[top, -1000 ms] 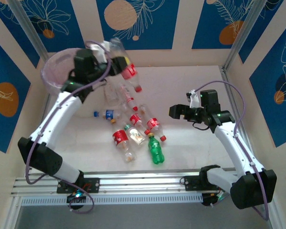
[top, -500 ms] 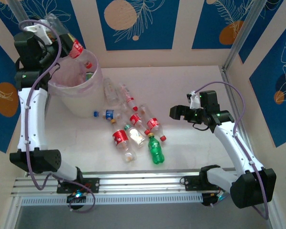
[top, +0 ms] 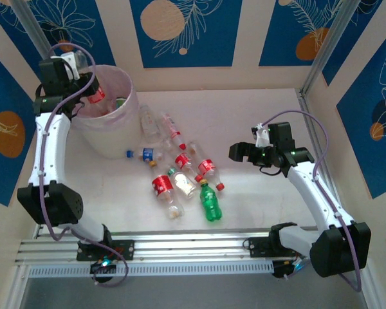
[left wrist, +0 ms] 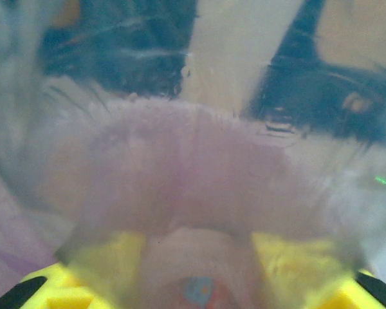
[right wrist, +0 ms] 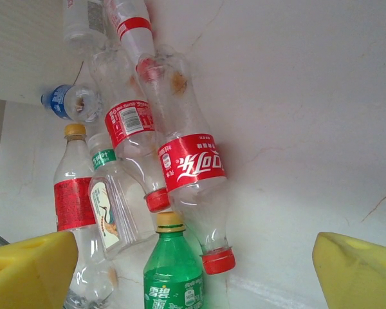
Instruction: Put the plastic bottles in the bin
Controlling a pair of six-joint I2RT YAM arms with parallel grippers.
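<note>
Bin stands far left on table. We see bottles heaped mid-table, just beside it. Right gripper hovers near heap, jaws wide apart, empty. Left gripper over bin rim, jaws clamped on red-label bottle. Our worry: release this near rim may bounce bottle out; arm could nudge bin over.

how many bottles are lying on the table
8, all right of the bin: two far ones, blue-labelled bottle, four mid-cluster, green bottle nearest the arms. Others may be hidden in the bin.
</note>
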